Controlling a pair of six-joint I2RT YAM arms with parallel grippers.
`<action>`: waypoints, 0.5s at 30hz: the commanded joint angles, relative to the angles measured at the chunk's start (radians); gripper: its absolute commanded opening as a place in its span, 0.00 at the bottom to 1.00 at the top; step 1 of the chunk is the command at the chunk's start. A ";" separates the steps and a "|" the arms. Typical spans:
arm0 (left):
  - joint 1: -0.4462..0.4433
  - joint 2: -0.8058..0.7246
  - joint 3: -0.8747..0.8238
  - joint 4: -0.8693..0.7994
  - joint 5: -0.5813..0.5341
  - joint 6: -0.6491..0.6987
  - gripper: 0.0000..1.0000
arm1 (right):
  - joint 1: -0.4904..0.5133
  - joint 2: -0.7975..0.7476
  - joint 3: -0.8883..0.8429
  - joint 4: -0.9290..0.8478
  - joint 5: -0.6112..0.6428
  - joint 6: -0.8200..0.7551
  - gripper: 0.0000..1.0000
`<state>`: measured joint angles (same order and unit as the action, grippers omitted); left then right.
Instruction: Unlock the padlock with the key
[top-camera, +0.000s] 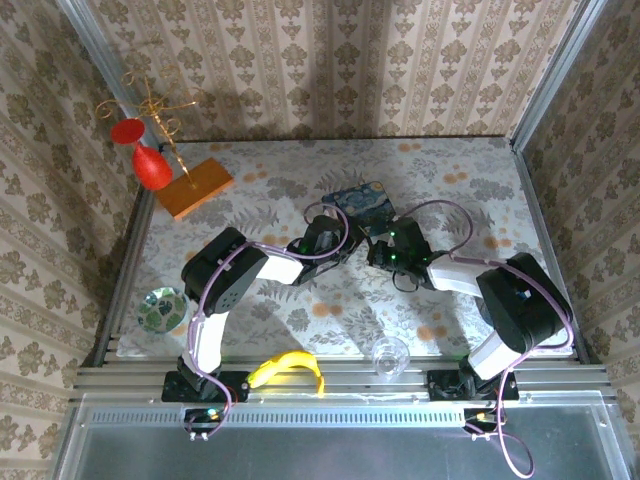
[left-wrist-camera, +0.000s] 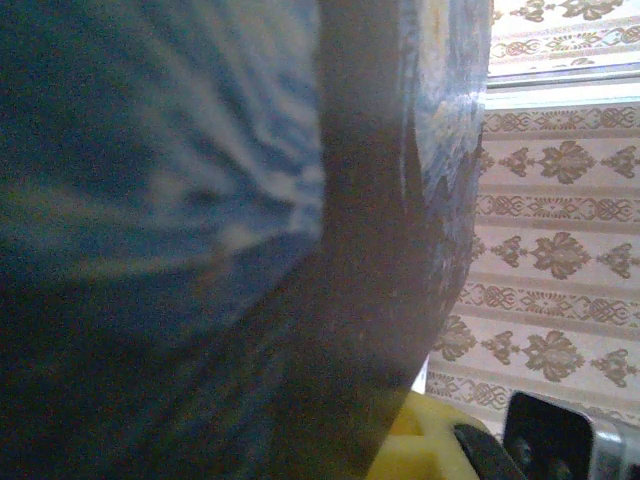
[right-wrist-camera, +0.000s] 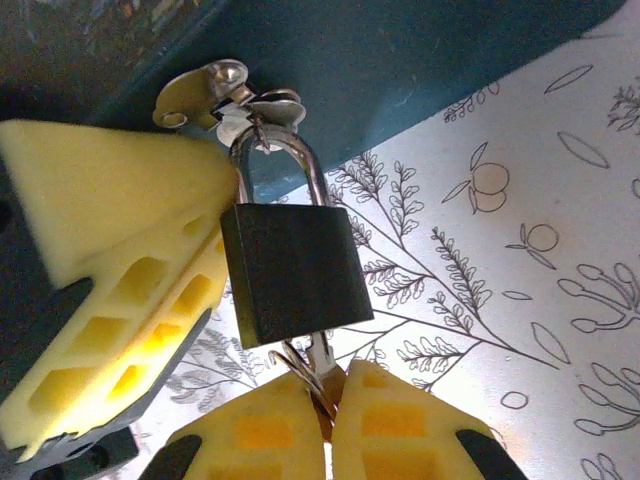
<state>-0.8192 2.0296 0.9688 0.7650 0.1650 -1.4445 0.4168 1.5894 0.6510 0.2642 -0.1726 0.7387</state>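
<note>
Padlock (right-wrist-camera: 295, 270) hangs from the hasp (right-wrist-camera: 215, 90) on the tin (right-wrist-camera: 420, 70), just below the tin's edge, shackle closed. My right gripper (right-wrist-camera: 330, 405) is pinched together on the key (right-wrist-camera: 322, 385), right under the padlock and, I judge, seated in the keyway. Left gripper (top-camera: 322, 243) is hard against the tin; its jaws are closed. One of its pads (right-wrist-camera: 120, 250) touches the padlock's side. So we're at the turn: next I need a wrist roll, key kept straight, until the shackle pops.
</note>
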 joint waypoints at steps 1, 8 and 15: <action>-0.021 -0.009 -0.031 -0.011 0.062 -0.025 0.00 | -0.066 0.033 -0.030 0.190 -0.099 0.146 0.00; -0.019 -0.010 -0.044 -0.006 0.056 -0.023 0.00 | -0.118 0.095 -0.063 0.349 -0.223 0.242 0.00; -0.004 -0.022 -0.044 0.007 0.053 -0.006 0.00 | -0.118 0.037 -0.050 0.179 -0.209 0.130 0.00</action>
<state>-0.8356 2.0296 0.9348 0.7536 0.2180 -1.4590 0.2970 1.6653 0.5976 0.5125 -0.3443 0.9100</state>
